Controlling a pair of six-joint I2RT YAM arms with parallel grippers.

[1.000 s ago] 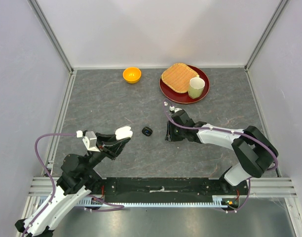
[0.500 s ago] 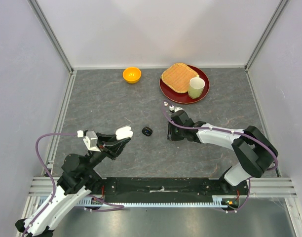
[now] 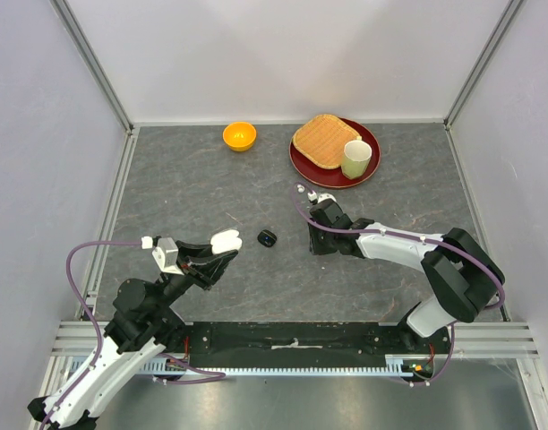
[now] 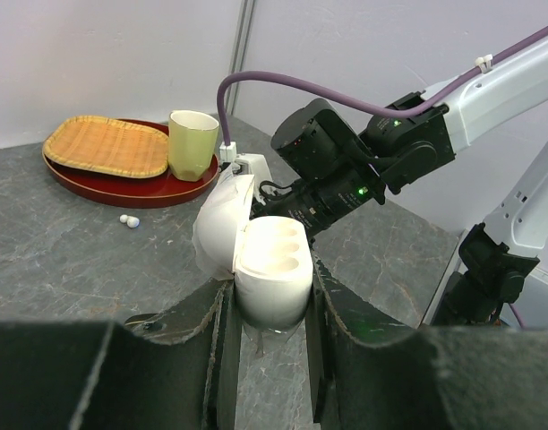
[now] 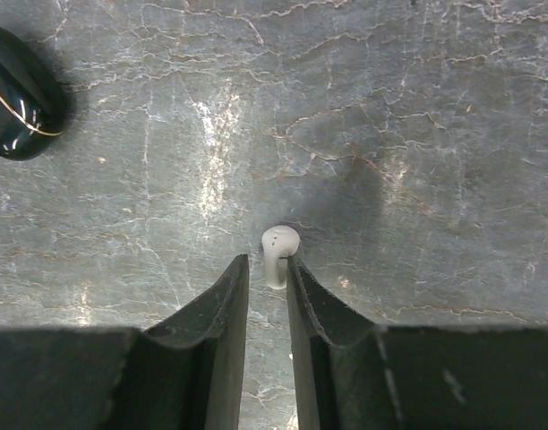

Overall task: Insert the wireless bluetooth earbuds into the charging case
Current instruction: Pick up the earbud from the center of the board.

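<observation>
I was on the pick-up step. The right end effector (image 5: 267, 269) straddled the stem of a white earbud (image 5: 278, 244) on the table (image 5: 435, 134), mid-table, jaws narrowly apart, not yet pinching. The left end effector (image 4: 269, 300) clenched the open white charging case (image 4: 272, 269). Next called for a gentle pinch, then a lift. The bud looked tiny, glossy and slippery.

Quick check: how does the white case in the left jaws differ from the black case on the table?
The white case is matte white; the black case is glossy black. The white case is open, two empty sockets showing; the black case looks shut. The white case is clamped in the jaws of the left gripper; the black case lies free on the table. Both are small and rounded.
</observation>
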